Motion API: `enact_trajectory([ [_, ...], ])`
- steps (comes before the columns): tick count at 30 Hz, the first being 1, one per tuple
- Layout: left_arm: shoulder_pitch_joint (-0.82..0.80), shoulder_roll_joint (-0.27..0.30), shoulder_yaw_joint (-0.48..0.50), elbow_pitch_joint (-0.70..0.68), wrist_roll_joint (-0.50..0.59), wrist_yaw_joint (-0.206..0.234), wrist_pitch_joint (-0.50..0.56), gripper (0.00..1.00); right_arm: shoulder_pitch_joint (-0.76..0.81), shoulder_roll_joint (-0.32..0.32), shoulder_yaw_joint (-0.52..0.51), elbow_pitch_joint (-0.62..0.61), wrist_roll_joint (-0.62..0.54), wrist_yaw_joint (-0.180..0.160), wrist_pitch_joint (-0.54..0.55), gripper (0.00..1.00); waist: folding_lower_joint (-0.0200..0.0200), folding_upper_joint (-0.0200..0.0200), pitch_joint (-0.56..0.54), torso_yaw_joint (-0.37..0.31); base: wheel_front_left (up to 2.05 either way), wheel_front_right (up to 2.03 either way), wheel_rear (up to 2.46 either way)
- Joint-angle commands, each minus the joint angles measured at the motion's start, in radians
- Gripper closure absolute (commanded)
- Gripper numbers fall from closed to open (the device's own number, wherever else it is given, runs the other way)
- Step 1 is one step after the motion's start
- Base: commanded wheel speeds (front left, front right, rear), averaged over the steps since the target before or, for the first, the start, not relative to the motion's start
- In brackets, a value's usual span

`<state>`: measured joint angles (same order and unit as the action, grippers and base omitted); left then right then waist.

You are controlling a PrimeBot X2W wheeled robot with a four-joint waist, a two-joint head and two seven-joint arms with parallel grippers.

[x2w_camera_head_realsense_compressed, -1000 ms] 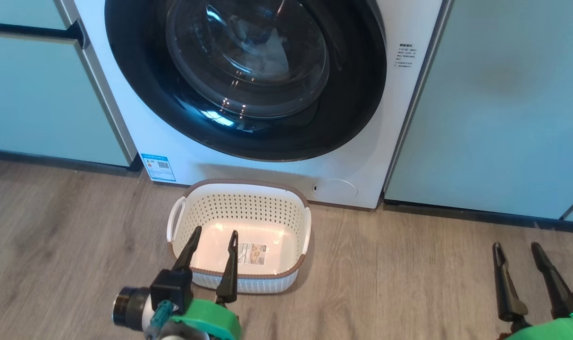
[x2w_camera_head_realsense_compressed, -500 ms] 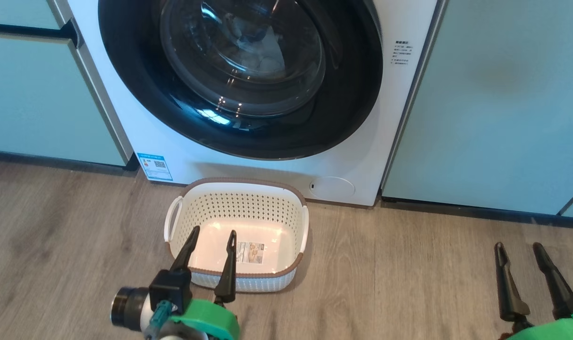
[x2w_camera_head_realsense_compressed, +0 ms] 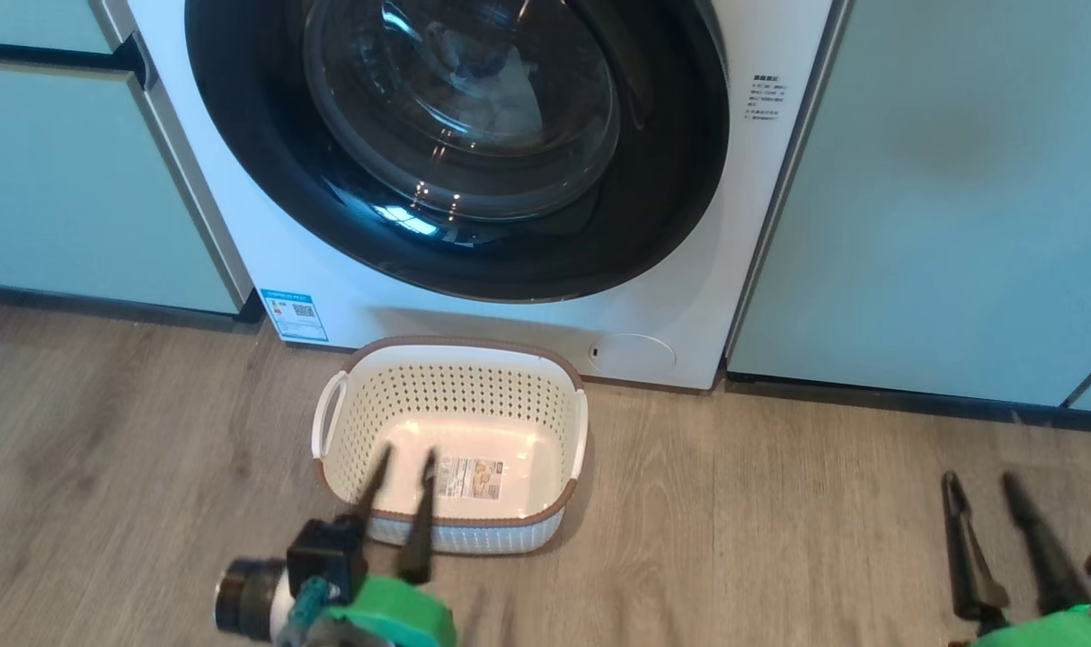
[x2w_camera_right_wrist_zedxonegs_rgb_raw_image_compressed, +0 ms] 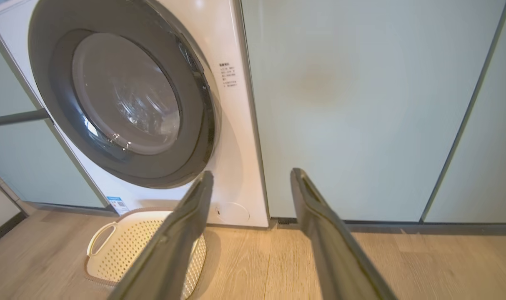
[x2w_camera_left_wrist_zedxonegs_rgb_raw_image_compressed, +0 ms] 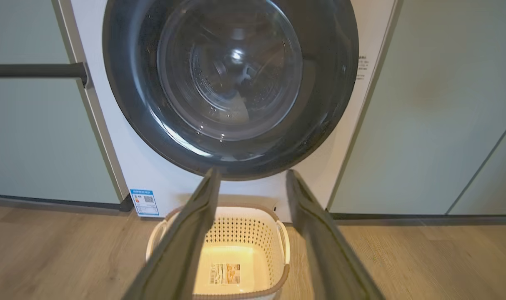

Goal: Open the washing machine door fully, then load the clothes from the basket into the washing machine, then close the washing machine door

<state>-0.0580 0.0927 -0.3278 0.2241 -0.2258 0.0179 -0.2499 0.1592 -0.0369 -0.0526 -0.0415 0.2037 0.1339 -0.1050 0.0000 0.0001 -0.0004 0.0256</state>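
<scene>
Two hands, fingers apart: left hand (x2w_camera_head_realsense_compressed: pixel 407 452) above the empty basket (x2w_camera_head_realsense_compressed: pixel 474 400), right hand (x2w_camera_head_realsense_compressed: pixel 979 479) well to its right; shut washing machine door (x2w_camera_head_realsense_compressed: pixel 460 117) just behind basket.

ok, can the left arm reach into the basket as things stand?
Likely yes: the left gripper, jaws apart, points over the near rim of the basket, which is open-topped, holds just a label, and has nothing in front of it.
</scene>
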Motion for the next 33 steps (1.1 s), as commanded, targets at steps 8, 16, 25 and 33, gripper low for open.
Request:
enact_trajectory([
  [8,0.032,-0.008,0.009,0.054,-0.052,-0.005,0.015,1.0,0.007,0.006,0.009,0.071,0.053,0.0,0.004,1.0,0.0,-0.0001,0.0,-0.001,0.0,0.0,0.0],
  [16,0.026,-0.008,0.035,0.054,-0.143,-0.015,0.036,1.0,-0.012,-0.001,0.012,0.087,0.149,0.0,0.012,1.0,0.0,-0.0001,0.001,-0.003,0.0,0.0,0.0],
  [25,0.021,-0.008,0.062,0.053,-0.233,-0.024,0.058,1.0,-0.03,-0.007,0.013,0.101,0.244,-0.001,0.021,1.0,0.0,-0.0001,0.001,-0.004,0.0,0.0,0.0],
  [33,0.015,-0.009,0.088,0.05,-0.323,-0.034,0.079,1.0,-0.048,-0.012,0.014,0.115,0.338,-0.001,0.031,1.0,0.0,-0.0001,0.001,-0.006,0.0,0.0,0.0],
])
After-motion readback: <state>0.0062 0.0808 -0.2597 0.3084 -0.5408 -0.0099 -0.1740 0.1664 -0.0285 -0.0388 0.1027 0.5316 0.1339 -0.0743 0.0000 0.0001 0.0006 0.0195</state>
